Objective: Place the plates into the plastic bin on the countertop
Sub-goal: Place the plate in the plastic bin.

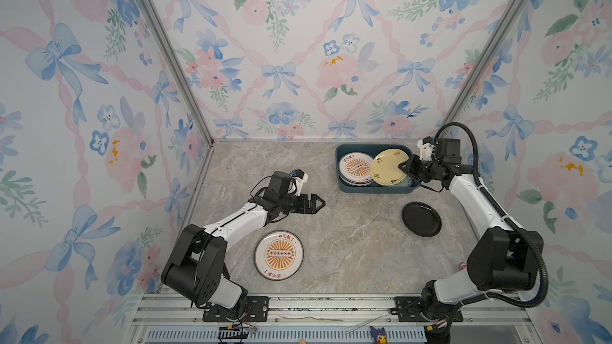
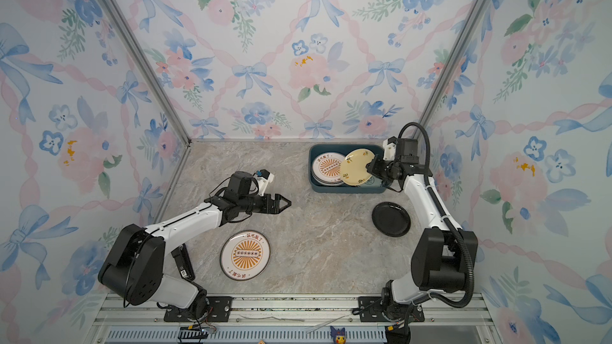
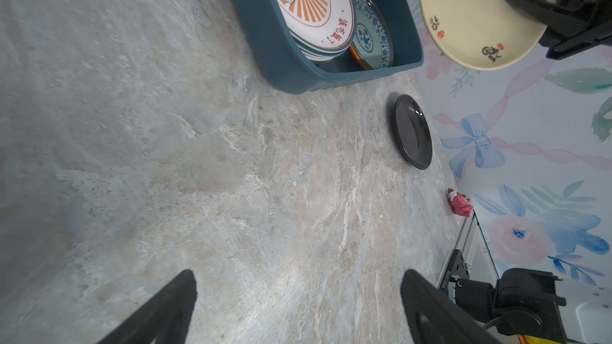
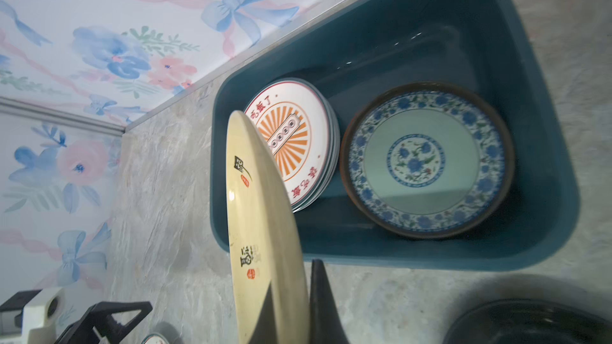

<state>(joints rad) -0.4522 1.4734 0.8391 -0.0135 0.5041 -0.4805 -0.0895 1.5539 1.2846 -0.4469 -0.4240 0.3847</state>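
My right gripper [image 1: 402, 167] [image 4: 294, 279] is shut on the rim of a pale yellow plate [image 1: 387, 167] [image 4: 261, 226], holding it tilted above the dark teal plastic bin [image 1: 374, 188] [image 4: 430, 259]. Inside the bin lie a stack of sunburst plates [image 1: 356, 167] [image 4: 291, 140] and a blue-patterned plate [image 4: 427, 160]. On the countertop [image 1: 347, 243] rest another sunburst plate [image 1: 279, 255] near my left arm and a black plate [image 1: 421, 219] [image 3: 413, 130] in front of the bin. My left gripper [image 1: 321, 205] [image 3: 298, 274] hovers open and empty over mid-counter.
A small pink figure [image 3: 460, 202] sits by the right wall near the front edge. Aluminium rails [image 1: 331, 306] run along the front, with a little toy [image 1: 377, 335] below them. Flowered walls close in the left, back and right sides.
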